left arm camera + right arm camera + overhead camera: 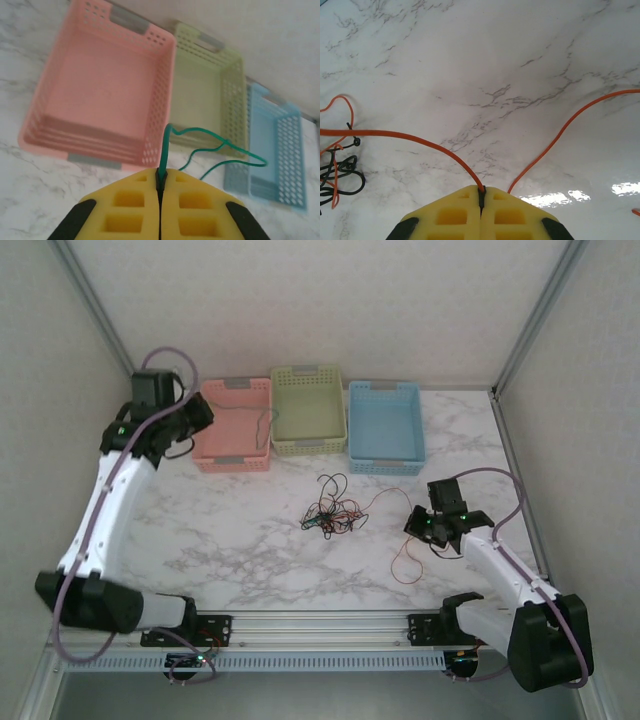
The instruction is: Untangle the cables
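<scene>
While the left claw [160,176] is hanging by the left side of the pink basket [160,100], its yellow pads [195,200] are pressing together on a green cable [210,136]. That cable is rising from the pinch and looping to the right, toward the green basket [200,95] standing just beside the pink one. A blue basket [275,150] is sitting one place further right of the green basket. Well to the right of the pink basket and nearer the arm bases, the right claw [481,192] is clamping an orange cable [420,136] low over the counter [495,60]. One run of it is trailing left toward the pile and another is curving off to the right. The other cables [328,512], black, orange and dark, are lying in a loose tangle on the counter, in front of and to the right of the pink basket, between it and the right claw.
</scene>
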